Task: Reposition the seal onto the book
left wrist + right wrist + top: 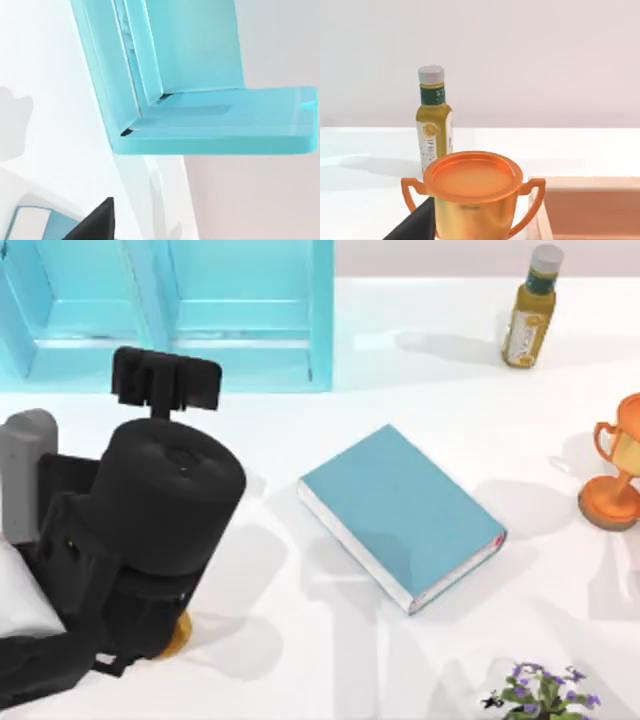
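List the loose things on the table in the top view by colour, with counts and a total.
Teal-blue: 1, the book
Yellow: 1, the bottle
Orange: 1, the trophy cup
Purple-flowered: 1, the plant
Golden: 1, the hourglass
Total: 5

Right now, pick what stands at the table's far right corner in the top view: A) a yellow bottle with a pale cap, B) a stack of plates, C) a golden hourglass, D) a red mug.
A: the yellow bottle stands upright there, behind the orange trophy cup.
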